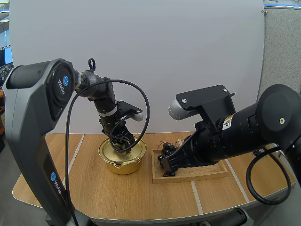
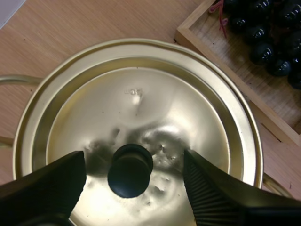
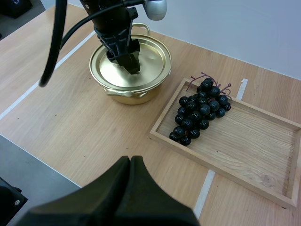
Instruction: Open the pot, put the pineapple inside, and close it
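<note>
**Left gripper straddling the lid knob, fruit sitting in the tray**

Quick status from my end. The round gold metal pot (image 1: 123, 162) sits on the light wooden tabletop (image 1: 94, 193) with its domed gold lid (image 2: 136, 94) on, seated flat all the way round the rim. My left gripper (image 2: 134, 165) is right over it, jaws spread wide, one ribbed finger on each side of the small black knob (image 2: 130, 170) in the middle of the lid. There's a gap on both sides, so nothing is pinched.

The fruit here is a bunch of dark, near-black grapes (image 3: 200, 110), not a pineapple. It lies at the end of the shallow rectangular wooden tray (image 3: 244, 141) that's nearest the pot, red stems pointing toward the far edge. The tray sits just beside the pot, not touching it.

My right gripper (image 3: 130, 162) is closed on nothing, fingers pressed together into one dark wedge. In the high view it hangs over the grape end of the tray, and that arm blocks a good chunk of the tray and part of the bunch. White tape lines (image 3: 207, 188) run across the tabletop.
</note>
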Controlling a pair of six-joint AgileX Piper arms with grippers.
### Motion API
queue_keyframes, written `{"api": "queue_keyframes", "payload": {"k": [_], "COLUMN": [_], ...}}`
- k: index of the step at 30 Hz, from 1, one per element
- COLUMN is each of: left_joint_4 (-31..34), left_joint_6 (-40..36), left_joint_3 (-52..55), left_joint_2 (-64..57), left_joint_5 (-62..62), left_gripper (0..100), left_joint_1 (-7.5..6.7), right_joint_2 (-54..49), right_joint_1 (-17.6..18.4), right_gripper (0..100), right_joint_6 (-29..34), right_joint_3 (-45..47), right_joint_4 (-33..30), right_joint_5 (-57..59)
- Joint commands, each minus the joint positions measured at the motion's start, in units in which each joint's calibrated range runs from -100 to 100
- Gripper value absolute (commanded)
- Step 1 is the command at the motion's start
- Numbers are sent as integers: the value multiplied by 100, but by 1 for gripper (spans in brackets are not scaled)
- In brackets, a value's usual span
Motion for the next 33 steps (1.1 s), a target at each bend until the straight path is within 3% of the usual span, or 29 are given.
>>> {"api": "queue_keyframes", "payload": {"k": [1,13,33], "left_joint_4": [-12,-12,-244], "left_joint_6": [10,-190,-557], "left_joint_3": [-58,-1142,-840], "left_joint_2": [77,-592,-3775], "left_joint_5": [282,1895,1911], "left_gripper": [100,100,100], "left_joint_1": [-11,-11,-11], "right_joint_2": [-70,-70,-70], "right_joint_1": [-28,-28,-28], "right_gripper": [0,0,0], "right_joint_6": [-39,-39,-39], "right_joint_3": [13,13,13], "right_joint_4": [13,13,13], "right_joint_5": [0,0,0]}}
